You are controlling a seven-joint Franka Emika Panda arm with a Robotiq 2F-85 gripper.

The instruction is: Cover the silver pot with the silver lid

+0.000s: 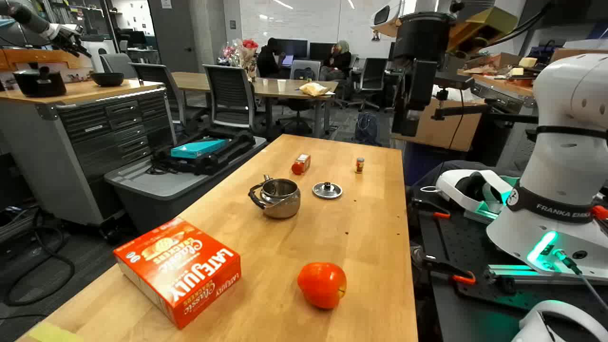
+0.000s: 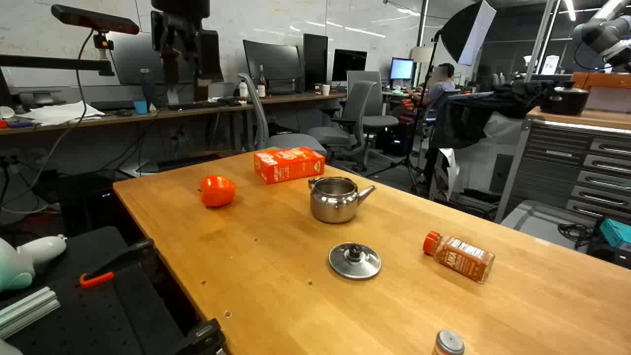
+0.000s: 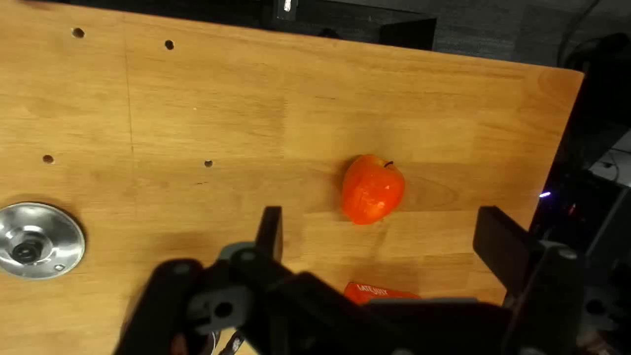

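Observation:
The silver pot is a small shiny kettle-like pot with a spout and a dark handle. It stands upright and open-topped on the table in both exterior views (image 1: 283, 207) (image 2: 334, 207). In the wrist view it is almost wholly hidden behind the gripper. The silver lid, a flat round disc with a dark knob, lies knob-up on the table beside the pot (image 1: 327, 191) (image 2: 354, 265). It also shows at the left edge of the wrist view (image 3: 49, 241). My gripper (image 3: 382, 217) is open and empty, high above the table in both exterior views (image 1: 409, 121) (image 2: 186, 84).
A red apple (image 1: 320, 285) (image 2: 218, 191) (image 3: 369, 195) lies on the table (image 2: 276, 266). A red cracker box (image 1: 178, 270) (image 2: 291, 166) lies near the pot's side. A spice bottle (image 1: 302, 164) (image 2: 463, 257) lies on its side, and a small jar (image 1: 359, 165) stands beyond the lid.

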